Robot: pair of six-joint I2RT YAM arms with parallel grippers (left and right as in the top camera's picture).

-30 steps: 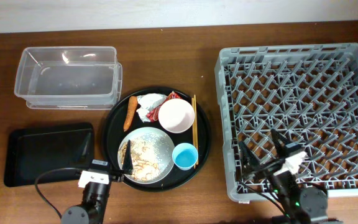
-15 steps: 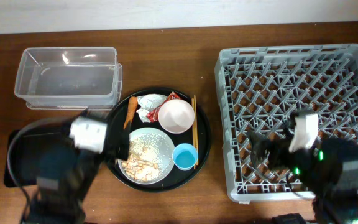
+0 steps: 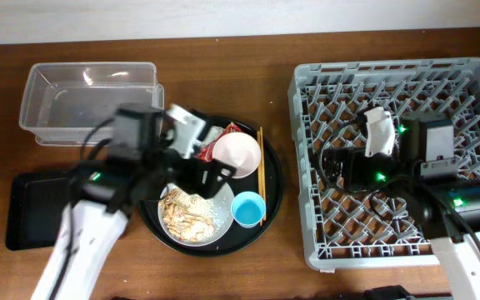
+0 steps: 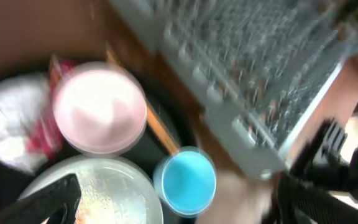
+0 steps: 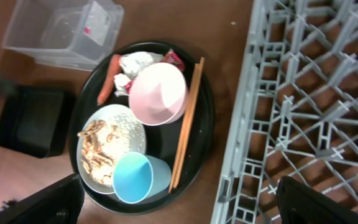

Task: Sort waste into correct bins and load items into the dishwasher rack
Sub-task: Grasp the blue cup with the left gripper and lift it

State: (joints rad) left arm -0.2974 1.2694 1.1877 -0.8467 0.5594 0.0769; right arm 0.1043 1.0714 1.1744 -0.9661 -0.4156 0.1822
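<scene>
Grey plastic forms the dishwasher rack [image 3: 473, 92], a square crate with a grid of upright pegs set on the right of the brown table [image 3: 223, 75]; nothing is yet loaded in it. On the left, a clear tub [image 3: 90, 104] and a flat black tray [image 3: 32, 204] with rounded corners are laid near each other, both seen empty. This is presumably so that each kind of waste is given its own bin within the left arm's reach.

Everything to be sorted is gathered on a round black tray [image 5: 207, 118] between bins and rack. On it are found a glossy light-pink bowl [image 5: 159, 93], a smooth light-blue cup [image 5: 135, 177] and thin wooden chopsticks [image 5: 188, 124] laid straight along the bowl's right side. A speckled plate [image 5: 129, 130] is heaped with beige food scraps [image 5: 98, 152]. A crumpled white napkin [image 5: 132, 65], a red wrapper [image 5: 176, 59] and a short orange carrot [image 5: 107, 87] are tucked at the tray's far edge.

The left claw [image 3: 217, 178] is held above the plate and bowl, its fingers [image 4: 42, 202] spread wide and pinching nothing. The right claw [image 3: 332, 165] is held over the rack's left part, likewise spread and empty — its fingers [image 5: 55, 202] are seen at both lower corners of its own view.
</scene>
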